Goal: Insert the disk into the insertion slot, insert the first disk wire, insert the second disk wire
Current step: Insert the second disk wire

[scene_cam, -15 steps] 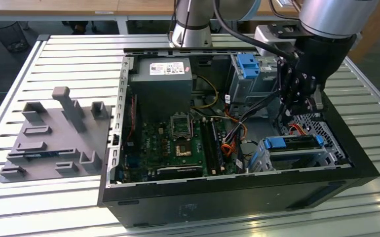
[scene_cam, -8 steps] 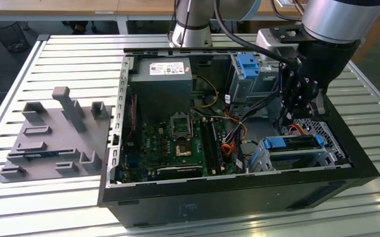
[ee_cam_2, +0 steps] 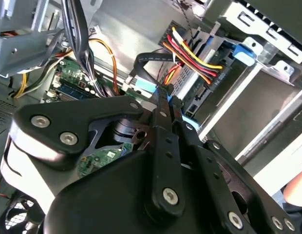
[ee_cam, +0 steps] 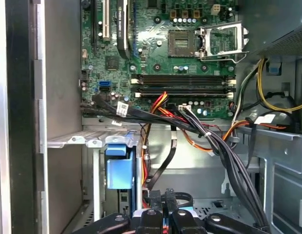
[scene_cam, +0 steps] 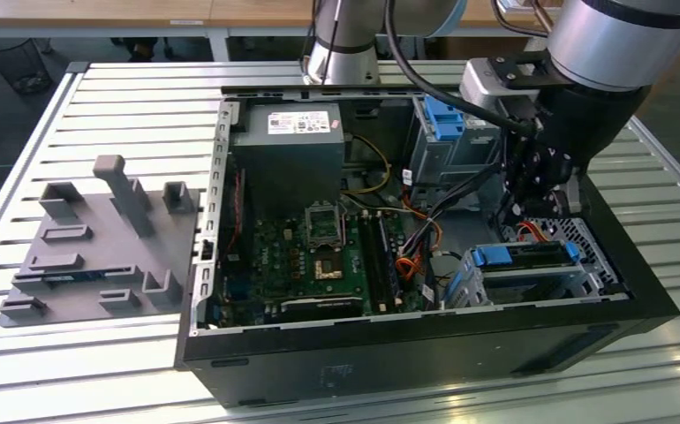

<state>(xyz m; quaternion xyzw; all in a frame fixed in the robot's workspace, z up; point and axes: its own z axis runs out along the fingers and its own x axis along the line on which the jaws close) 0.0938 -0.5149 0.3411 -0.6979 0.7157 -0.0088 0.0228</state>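
Note:
The disk (scene_cam: 526, 255), in its bright blue frame (ee_cam_2: 243, 52), lies inside the insertion slot (scene_cam: 584, 276), a grey perforated cage at the case's corner on the exterior view's right. A bundle of red, yellow and black wires (ee_cam_2: 195, 59) runs to the disk's rear edge. My gripper (scene_cam: 543, 199) hangs just over the cage. In both wrist views the gripper (ee_cam_2: 166, 95) (ee_cam: 163, 201) is shut on the light blue plug (ee_cam_2: 143, 87) of a flat black disk wire (ee_cam: 166, 163), close to the disk's rear.
The open black computer case (scene_cam: 434, 353) holds a green motherboard (scene_cam: 316, 256), a grey power supply (scene_cam: 287, 150) and a taller bay with a blue tab (scene_cam: 444, 115). Loose cables (ee_cam: 224, 151) cross beside the gripper. A grey fixture plate (scene_cam: 93, 256) lies on the slatted table (scene_cam: 117, 88).

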